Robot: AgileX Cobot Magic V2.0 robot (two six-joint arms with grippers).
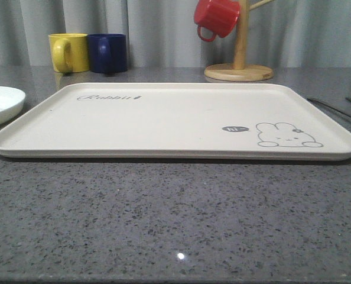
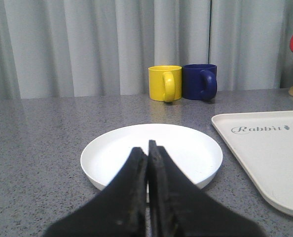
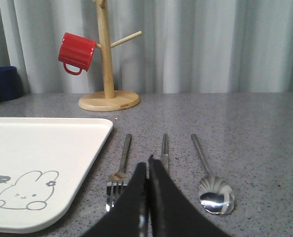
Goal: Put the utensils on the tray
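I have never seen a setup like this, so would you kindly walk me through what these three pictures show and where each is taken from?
This is a two-armed robot at a grey table. One camera looks forward over the table; the other two ride on the wrists.

The front view shows a cream tray, nothing on it, with a yellow mug, a blue mug and a red mug hanging on a wooden stand.

The left wrist view shows the left gripper, shut and empty, over a white plate.

The right wrist view shows the right gripper, also shut and empty, near the fork, knife and spoon lying beside the tray.
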